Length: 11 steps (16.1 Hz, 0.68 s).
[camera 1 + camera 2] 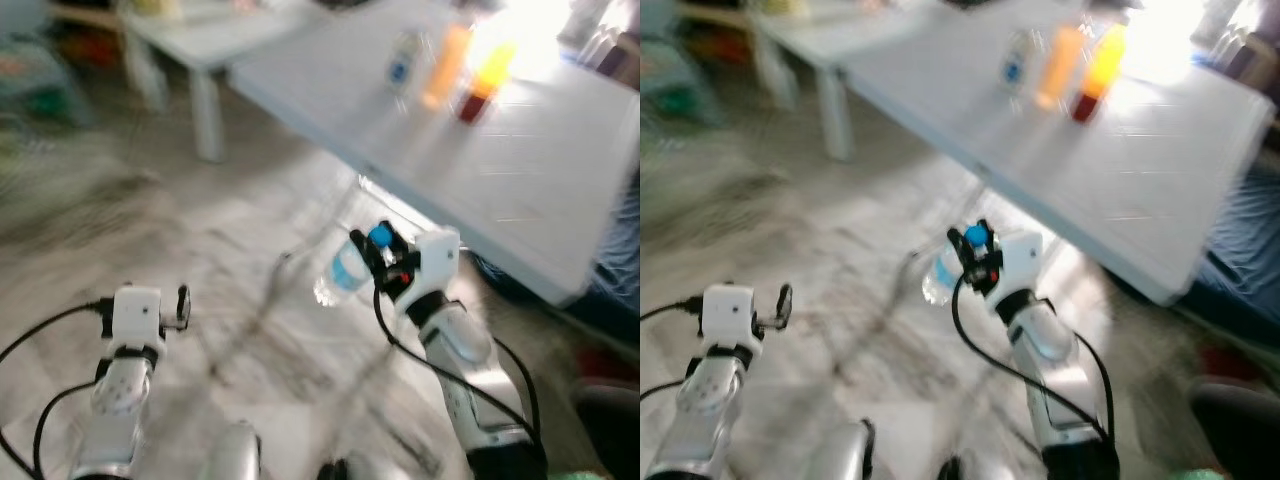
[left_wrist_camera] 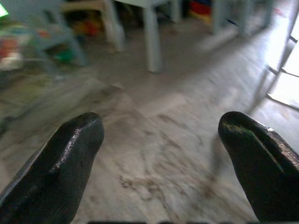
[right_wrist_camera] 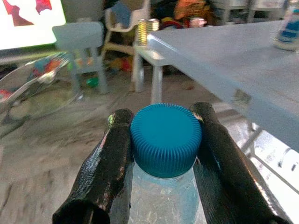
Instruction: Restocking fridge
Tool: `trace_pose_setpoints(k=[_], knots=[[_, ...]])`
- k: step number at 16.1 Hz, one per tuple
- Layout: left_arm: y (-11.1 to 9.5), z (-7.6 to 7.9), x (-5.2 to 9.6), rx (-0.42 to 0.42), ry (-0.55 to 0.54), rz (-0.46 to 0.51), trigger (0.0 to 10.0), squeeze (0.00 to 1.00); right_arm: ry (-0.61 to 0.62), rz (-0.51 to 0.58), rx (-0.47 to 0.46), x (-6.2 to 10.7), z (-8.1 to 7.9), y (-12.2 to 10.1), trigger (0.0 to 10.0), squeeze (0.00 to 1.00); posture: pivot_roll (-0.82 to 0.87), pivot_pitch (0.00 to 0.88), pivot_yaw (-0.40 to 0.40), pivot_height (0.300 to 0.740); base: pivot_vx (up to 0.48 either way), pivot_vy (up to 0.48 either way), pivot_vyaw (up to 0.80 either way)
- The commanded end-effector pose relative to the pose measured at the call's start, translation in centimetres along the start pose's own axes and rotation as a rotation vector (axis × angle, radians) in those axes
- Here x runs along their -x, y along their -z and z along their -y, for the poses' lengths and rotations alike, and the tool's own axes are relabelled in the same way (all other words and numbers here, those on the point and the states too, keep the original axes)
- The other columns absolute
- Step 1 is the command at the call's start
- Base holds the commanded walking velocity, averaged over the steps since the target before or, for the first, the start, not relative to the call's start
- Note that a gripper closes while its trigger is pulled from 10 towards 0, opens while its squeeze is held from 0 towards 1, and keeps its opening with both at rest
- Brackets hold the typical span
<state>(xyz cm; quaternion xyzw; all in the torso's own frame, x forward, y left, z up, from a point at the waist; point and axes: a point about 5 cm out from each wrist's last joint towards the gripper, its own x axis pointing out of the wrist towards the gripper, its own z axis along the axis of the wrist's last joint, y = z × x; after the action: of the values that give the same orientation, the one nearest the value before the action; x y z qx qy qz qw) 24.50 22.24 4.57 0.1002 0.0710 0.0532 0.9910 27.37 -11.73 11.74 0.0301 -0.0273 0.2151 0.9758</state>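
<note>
My right gripper [image 1: 372,248] is shut on a clear water bottle [image 1: 343,271] with a blue cap [image 3: 165,139], held by the neck above the marbled floor in front of the grey table [image 1: 560,170]. In the right wrist view both black fingers [image 3: 106,170] press against the cap's sides. On the table stand a small water bottle [image 1: 403,62], a tall orange bottle [image 1: 446,66] and a yellow bottle with dark drink [image 1: 486,80]. My left gripper [image 2: 161,154] is open over bare floor, low at the left [image 1: 182,305].
A white low table [image 1: 200,50] and a small pale chair [image 3: 83,44] stand to the left with toys behind them. Blue fabric [image 1: 1240,250] lies right of the grey table. The head views are blurred.
</note>
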Motion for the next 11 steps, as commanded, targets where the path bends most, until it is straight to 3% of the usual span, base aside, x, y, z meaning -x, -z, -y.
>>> trace_pose_setpoints(k=[1, 5, 11], knots=[[-0.3, 0.3, -0.2, 0.009, -0.014, 0.019, 10.0, 0.0, 0.006, 0.008, 0.07, 0.4, 0.7, 0.1, 10.0, 0.0, 0.14, 0.044, -0.114, 0.74, 0.0, 0.0, 0.79], [-0.7, 0.3, -1.0, -0.026, -0.026, 0.052, 10.0, 0.0, 0.021, 0.015, 0.127, 0.9, 1.0, 1.0, 10.0, 0.0, 0.14, 0.019, -0.109, 0.74, 0.0, 0.0, 0.79], [1.1, 1.2, 0.6, 0.001, 0.048, 0.001, 10.0, 0.0, 0.15, 0.005, 0.179, 3.2, 2.4, 2.5, 10.0, 0.0, 0.11, 0.0, -0.065, 0.74, 0.0, 0.0, 0.79]])
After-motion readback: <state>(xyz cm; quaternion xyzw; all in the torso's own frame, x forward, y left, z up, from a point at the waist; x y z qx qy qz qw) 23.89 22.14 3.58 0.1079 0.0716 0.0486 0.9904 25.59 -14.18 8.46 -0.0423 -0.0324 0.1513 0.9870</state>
